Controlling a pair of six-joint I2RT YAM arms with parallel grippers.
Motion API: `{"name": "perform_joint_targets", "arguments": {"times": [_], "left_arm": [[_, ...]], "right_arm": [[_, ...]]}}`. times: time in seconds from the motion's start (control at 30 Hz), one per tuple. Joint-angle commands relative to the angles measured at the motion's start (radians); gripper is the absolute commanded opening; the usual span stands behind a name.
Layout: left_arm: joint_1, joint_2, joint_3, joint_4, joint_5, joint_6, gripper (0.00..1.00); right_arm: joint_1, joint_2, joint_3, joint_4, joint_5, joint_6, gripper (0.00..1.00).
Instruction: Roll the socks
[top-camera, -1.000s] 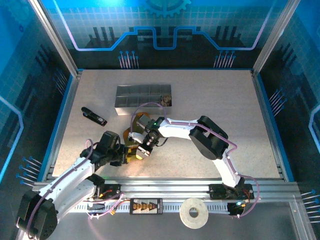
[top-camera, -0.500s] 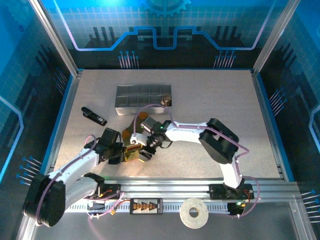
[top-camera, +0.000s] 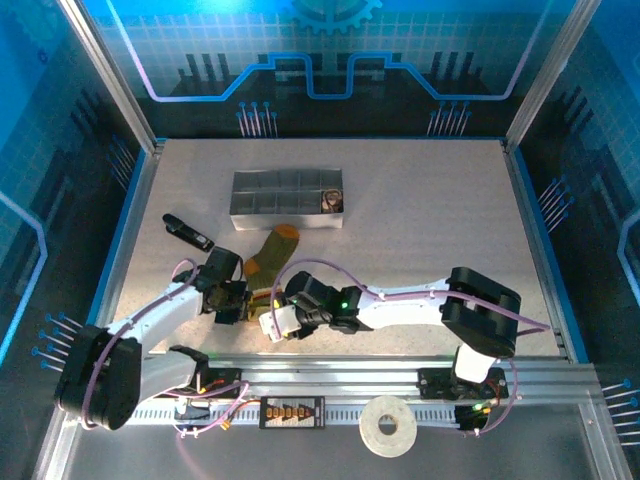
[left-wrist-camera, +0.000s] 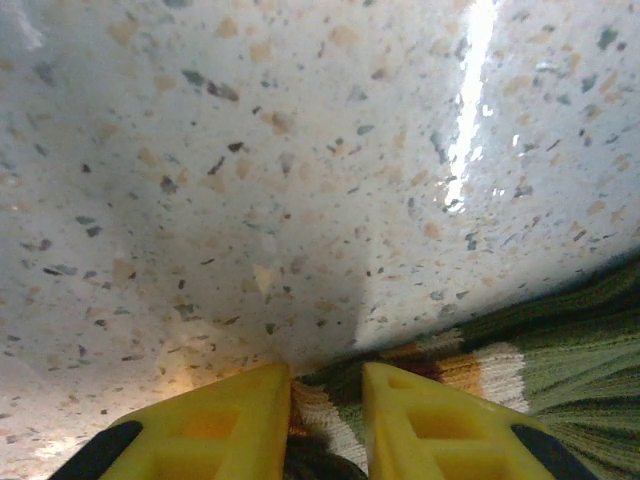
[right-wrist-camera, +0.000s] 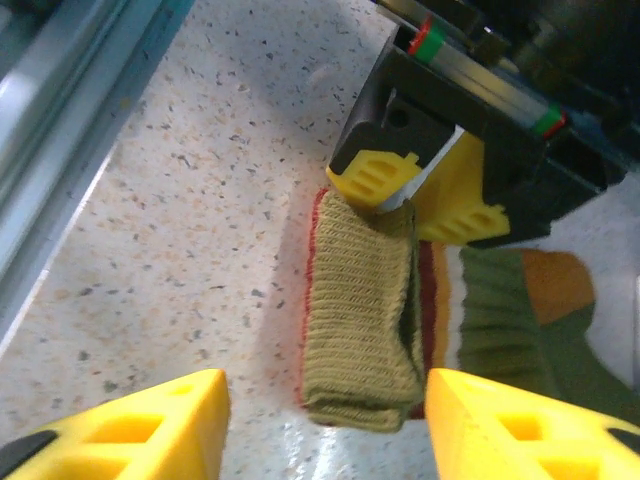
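The olive green sock (top-camera: 272, 255) lies flat, its orange toe pointing at the tray and its striped cuff folded over near the front edge. In the right wrist view the folded cuff (right-wrist-camera: 365, 320) sits between my right gripper's (right-wrist-camera: 325, 390) open fingers, which do not touch it. My left gripper (top-camera: 232, 300) is shut on the cuff's far end; its yellow fingers (right-wrist-camera: 375, 175) pinch the fabric. In the left wrist view the knit (left-wrist-camera: 560, 350) runs between the left gripper's (left-wrist-camera: 327, 385) fingertips. My right gripper (top-camera: 275, 325) is at the cuff's near side. The beige-brown sock (top-camera: 333, 200) sits bundled in the tray.
The grey divided tray (top-camera: 270, 198) stands at the back of the speckled table (top-camera: 420, 220). A black tool (top-camera: 188, 230) lies to the left. A roll of tape (top-camera: 388, 428) rests on the front rail, which runs close in front of the right gripper.
My right gripper has opened, let go of the sock and risen slightly. The left gripper has shifted left and down slightly, still closed on the cuff.
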Motion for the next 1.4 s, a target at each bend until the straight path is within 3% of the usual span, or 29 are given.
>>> {"name": "perform_joint_targets", "arguments": {"times": [0.0, 0.13, 0.3, 0.47, 0.67, 0.77, 0.93, 1.13, 1.23, 1.37], "left_arm": [[0.012, 0.026, 0.023, -0.02, 0.019, 0.03, 0.26], [0.012, 0.043, 0.037, -0.021, 0.024, 0.047, 0.26], [0.015, 0.05, 0.052, -0.029, 0.027, 0.062, 0.26], [0.028, 0.013, 0.092, -0.084, 0.024, 0.1, 0.28], [0.054, -0.128, 0.126, -0.177, 0.031, 0.142, 0.4], [0.059, -0.182, 0.114, -0.212, 0.056, 0.165, 0.41], [0.058, -0.216, 0.032, -0.111, 0.159, 0.169, 0.37], [0.056, -0.256, -0.045, -0.054, 0.178, 0.109, 0.38], [0.056, -0.268, -0.043, -0.192, 0.148, 0.097, 0.43], [0.058, -0.288, -0.082, -0.202, 0.151, 0.077, 0.49]], "right_arm": [[0.032, 0.083, 0.038, 0.045, 0.114, -0.13, 0.44], [0.023, 0.156, 0.083, 0.038, 0.15, -0.089, 0.33], [-0.004, 0.244, 0.18, -0.054, 0.162, 0.03, 0.33], [-0.037, 0.275, 0.226, -0.186, 0.087, 0.17, 0.3], [-0.092, 0.326, 0.284, -0.324, -0.075, 0.32, 0.24], [-0.107, 0.356, 0.319, -0.372, -0.134, 0.359, 0.24], [-0.132, 0.402, 0.389, -0.441, -0.219, 0.445, 0.23], [-0.162, 0.432, 0.416, -0.455, -0.319, 0.557, 0.23], [-0.168, 0.44, 0.411, -0.438, -0.336, 0.594, 0.23], [-0.169, 0.441, 0.39, -0.408, -0.318, 0.612, 0.23]]}}
